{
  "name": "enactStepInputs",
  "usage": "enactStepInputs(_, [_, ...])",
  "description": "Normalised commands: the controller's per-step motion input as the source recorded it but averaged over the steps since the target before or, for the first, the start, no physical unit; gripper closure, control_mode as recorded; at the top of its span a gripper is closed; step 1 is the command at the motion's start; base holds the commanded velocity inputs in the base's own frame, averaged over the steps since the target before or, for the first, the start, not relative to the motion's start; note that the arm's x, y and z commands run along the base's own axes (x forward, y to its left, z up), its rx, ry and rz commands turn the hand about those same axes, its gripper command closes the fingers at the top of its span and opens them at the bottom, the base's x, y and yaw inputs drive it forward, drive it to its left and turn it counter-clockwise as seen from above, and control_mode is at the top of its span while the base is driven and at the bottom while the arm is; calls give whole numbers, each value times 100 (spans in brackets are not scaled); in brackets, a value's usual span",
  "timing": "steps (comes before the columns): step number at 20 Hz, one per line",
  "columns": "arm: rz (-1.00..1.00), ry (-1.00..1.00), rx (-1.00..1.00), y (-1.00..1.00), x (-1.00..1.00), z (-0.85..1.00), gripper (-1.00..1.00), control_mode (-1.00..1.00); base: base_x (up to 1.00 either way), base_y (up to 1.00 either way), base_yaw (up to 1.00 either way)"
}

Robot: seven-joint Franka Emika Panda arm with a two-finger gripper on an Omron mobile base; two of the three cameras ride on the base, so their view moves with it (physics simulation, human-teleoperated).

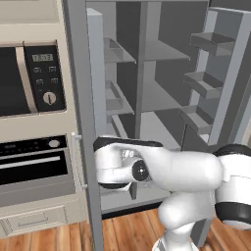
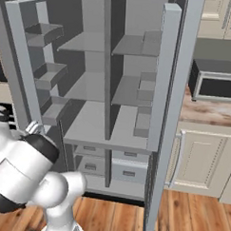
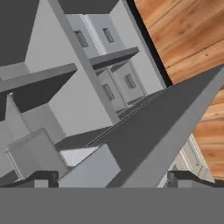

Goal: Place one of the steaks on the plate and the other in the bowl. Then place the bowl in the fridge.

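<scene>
fridge [image 1: 147, 73] stands with both doors swung open, grey shelves and a centre divider showing inside, no bowl or steak to be made out on the shelves that show. left base view: right door's bins [image 1: 208, 83] stacked at 2 o'clock, left door edge [image 1: 95, 98] running down at 9 o'clock from the shelves. cream oven stack [image 1: 32, 122] with microwave dial at 9 o'clock of frame, oven window below it. white arm [image 1: 162, 171] crosses low at 6 o'clock, wrist end pointing left near the bottom of the fridge, in front of the lower shelf. wood floor [image 1: 132, 230] along the bottom.

right base view: fridge interior [image 2: 109, 88] centred, drawers [image 2: 110, 167] at the bottom, door bins [image 2: 45, 71] at 10 o'clock, right door [image 2: 167, 115] edge-on at 3 o'clock. worktop [image 2: 208, 112] with a dark appliance [image 2: 216, 83] at 2 o'clock, cream cabinets [image 2: 201, 159] under it. arm [image 2: 24, 175] bulks at 8 o'clock.

hand view, rolled: hand [image 3: 116, 178] at 6 o'clock, fingertips [image 3: 41, 177] set wide apart at the lower corners, nothing between them, so open and empty. ahead of it are grey shelf edges [image 3: 39, 81], the drawers [image 3: 116, 81] at 12 o'clock, a slanted grey door edge [image 3: 166, 131] crossing toward 2 o'clock, floor [image 3: 188, 35] at 1 o'clock.
</scene>
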Motion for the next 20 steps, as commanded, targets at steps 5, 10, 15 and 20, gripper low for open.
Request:
enactStepInputs(5, [-35,27,14,-80,6,38,-100,-100,0,0,0])
enactStepInputs(10, [-67,30,21,-54,0,49,-100,-100,0,0,0])
enactStepInputs(15, [-60,35,2,-20,13,82,-100,-100,0,0,0])
enactStepInputs(20, [-34,33,-7,-37,47,86,-100,-100,0,0,0])
